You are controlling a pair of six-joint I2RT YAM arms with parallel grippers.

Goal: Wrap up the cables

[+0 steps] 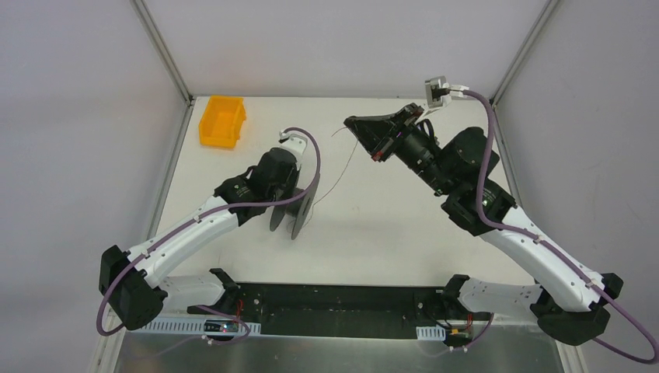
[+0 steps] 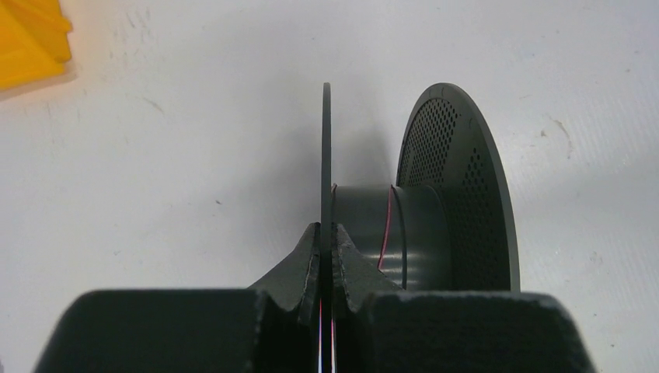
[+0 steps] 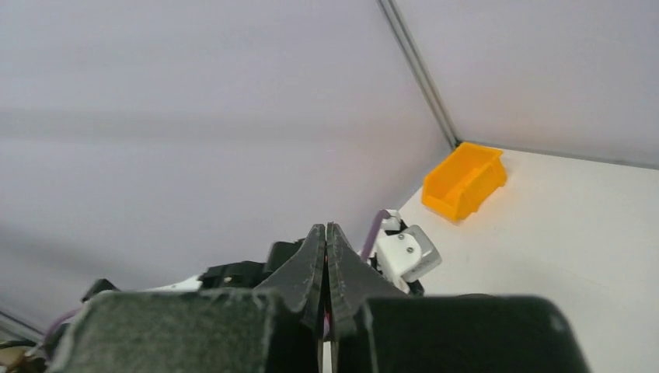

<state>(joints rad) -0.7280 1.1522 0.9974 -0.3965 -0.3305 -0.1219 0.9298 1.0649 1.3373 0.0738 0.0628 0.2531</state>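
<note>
Both arms same build tbh: white plastic link shells [image 1: 185,237] with chunky matte black joint housings [image 1: 124,289]; a thick mauve cable [image 1: 317,165] running along each; black wedge-shaped gripper fingers [image 2: 299,270] on grainy black blocks [image 2: 155,334]; white wrist bracket [image 3: 406,256] with tiny screws.

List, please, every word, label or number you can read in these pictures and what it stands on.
No text can be read in any view.
The spool, bin and table show no lettering.
Faint marks on the left arm and the small boards at the near edge are too small to read.
</note>
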